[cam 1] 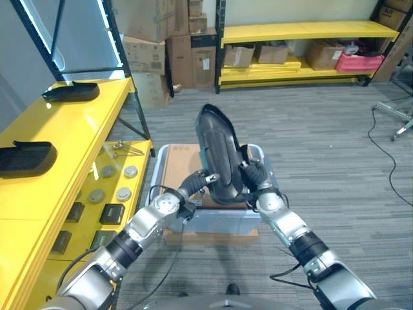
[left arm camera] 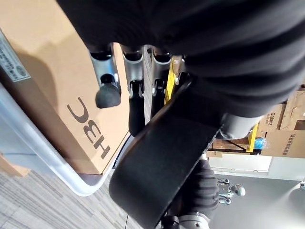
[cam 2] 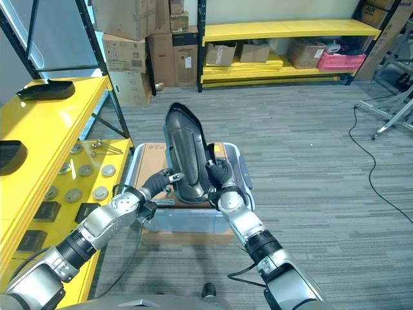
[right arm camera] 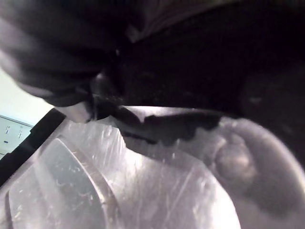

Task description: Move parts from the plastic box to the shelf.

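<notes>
Hands clamp the long black part (cam 1: 218, 155) upright above the plastic box (cam 1: 253, 221), left hand (cam 1: 197, 181) fingers curled on its lower edge, right hand (cam 1: 253, 174) apparently gripping opposite, so swing it level toward the yellow shelf (cam 1: 71, 123).

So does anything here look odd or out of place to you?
Nothing looks damaged or spilled. The one unusual sight is the long black part, standing nearly upright above the plastic box, held between the left robot hand and the right robot hand. Two similar black parts lie flat on the yellow shelf.
</notes>
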Motion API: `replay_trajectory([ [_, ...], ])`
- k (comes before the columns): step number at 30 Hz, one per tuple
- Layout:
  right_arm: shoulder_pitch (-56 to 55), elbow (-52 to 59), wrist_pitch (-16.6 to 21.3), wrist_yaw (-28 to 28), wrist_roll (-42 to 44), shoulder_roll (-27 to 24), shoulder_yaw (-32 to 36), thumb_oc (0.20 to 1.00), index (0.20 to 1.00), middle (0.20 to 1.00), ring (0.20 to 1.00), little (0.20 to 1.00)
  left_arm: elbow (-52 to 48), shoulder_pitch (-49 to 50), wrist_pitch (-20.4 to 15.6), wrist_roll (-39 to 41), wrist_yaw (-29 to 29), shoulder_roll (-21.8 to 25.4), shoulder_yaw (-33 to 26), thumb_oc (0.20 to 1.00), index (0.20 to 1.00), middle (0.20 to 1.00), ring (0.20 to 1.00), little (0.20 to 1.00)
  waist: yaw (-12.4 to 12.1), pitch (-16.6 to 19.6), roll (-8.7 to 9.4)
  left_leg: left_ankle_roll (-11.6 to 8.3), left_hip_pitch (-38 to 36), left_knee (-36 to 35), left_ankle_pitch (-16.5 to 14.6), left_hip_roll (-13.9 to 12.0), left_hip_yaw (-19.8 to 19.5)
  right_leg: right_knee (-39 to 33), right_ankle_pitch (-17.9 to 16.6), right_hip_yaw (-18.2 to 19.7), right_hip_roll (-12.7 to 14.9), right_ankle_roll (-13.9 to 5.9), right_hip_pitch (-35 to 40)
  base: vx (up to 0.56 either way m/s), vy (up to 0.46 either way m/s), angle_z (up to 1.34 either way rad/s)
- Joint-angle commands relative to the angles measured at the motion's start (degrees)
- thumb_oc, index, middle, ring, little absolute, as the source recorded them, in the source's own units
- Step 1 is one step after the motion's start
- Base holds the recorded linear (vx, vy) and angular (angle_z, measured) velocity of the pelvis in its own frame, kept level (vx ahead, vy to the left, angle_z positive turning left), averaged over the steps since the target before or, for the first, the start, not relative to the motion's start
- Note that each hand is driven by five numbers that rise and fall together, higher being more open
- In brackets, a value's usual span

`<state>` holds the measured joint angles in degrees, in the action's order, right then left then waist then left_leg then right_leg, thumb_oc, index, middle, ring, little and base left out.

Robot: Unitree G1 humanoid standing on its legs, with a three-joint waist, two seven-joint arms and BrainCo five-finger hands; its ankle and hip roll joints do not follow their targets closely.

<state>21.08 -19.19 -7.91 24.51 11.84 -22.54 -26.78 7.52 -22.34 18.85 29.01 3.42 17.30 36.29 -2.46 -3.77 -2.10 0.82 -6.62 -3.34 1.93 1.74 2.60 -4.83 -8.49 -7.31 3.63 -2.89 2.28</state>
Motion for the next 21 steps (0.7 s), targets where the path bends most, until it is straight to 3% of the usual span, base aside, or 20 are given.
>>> replay_trajectory([
  [1,9.51,0.61,4.71,-0.77,4.28,7.04,-2.94,0.275,0.275,0.275,0.275,0.275,0.17,-7.67,-8.79,1.27,-0.8,-7.43,4.64,0.2,0.2,0.2,0.2,0.2,-0.98,1.57,0.83,-1.13,0.66,0.9,-3.74,-2.45,-0.25,0.27,5.7,-1.82,4.11,-5.59,3.23,0.0,0.0,0.0],
  [2,9.27,1.0,5.04,-1.02,6.02,7.32,-2.67,1.0,1.0,1.0,1.0,1.0,-0.38,-7.6,-9.0,1.78,-0.36,-7.33,4.26,0.2,0.2,0.2,0.2,0.2,-1.03,1.56,0.81,-1.16,0.55,0.78,-3.69,-2.45,-0.26,0.16,5.66,-1.9,4.09,-5.57,3.34,0.0,0.0,0.0],
  [12,7.54,0.75,5.63,-3.8,16.04,9.83,-0.3,1.0,1.0,1.0,1.0,1.0,-1.22,-7.44,-10.19,2.55,2.83,-7.12,0.75,0.2,0.2,0.2,0.2,0.2,-1.73,1.73,0.96,-1.18,0.5,0.57,-3.42,-2.34,-0.47,-0.17,5.46,-2.5,4.12,-5.4,3.66,0.0,0.0,0.04],
  [21,5.87,-0.03,5.67,-0.29,14.96,9.33,3.03,1.0,1.0,1.0,1.0,1.0,-1.7,-6.07,-12.03,2.18,6.08,-5.39,-5.1,0.2,0.2,0.2,0.2,0.2,-2.62,2.03,1.15,-1.29,0.55,0.03,-2.98,-2.39,-0.73,-0.17,5.52,-2.83,4.04,-5.28,3.55,0.0,-0.001,0.01],
])
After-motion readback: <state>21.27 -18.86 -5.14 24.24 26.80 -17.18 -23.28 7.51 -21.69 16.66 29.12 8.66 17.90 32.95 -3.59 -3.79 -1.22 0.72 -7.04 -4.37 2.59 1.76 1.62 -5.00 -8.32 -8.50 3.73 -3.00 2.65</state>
